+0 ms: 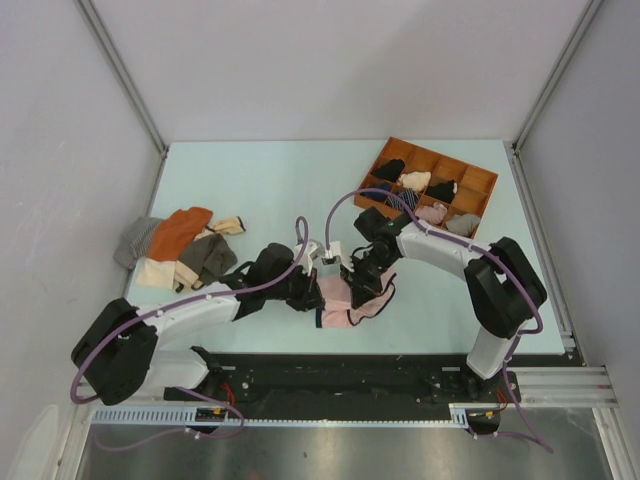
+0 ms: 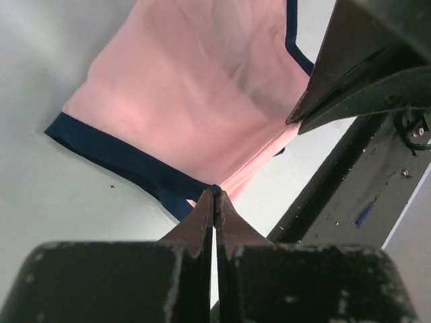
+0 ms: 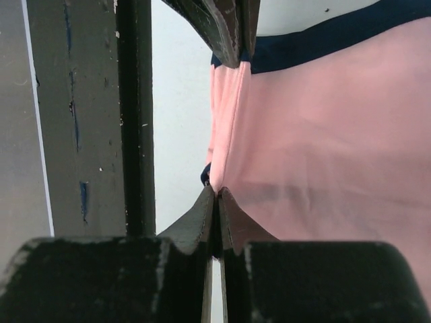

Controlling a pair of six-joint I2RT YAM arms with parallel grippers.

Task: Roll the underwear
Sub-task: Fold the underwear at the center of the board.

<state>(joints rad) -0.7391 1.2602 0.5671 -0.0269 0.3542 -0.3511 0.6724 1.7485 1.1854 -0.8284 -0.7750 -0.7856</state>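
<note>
Your left claw [image 2: 215, 193] is pressed fully together, its tips pinching the dark navy edging at one corner of the underwear [image 1: 352, 300]. Your right claw [image 3: 215, 192] is likewise closed to a thin slit, clamped on a folded pink edge of the same garment, with a scrap of navy trim showing just above its tips. In each wrist view the other claw shows gripping the fabric on the opposite side, so the pink cloth is stretched fairly flat between the two.

The underwear is at the near middle of the counter [image 1: 270, 180], just beyond the black rail [image 1: 330, 365] that runs along the near edge. From above, part of the garment droops to the right of the claws, its navy leg edging curling outward. You cannot tell from these views whether the fabric is lifted clear of the counter or resting on it.

At the far right stands a wooden tray [image 1: 447, 158] with small rolled items in its compartments. At the left lies a heap of cloths [image 1: 205, 258], an orange cloth [image 1: 180, 230] on top. Both are well apart from the underwear.
</note>
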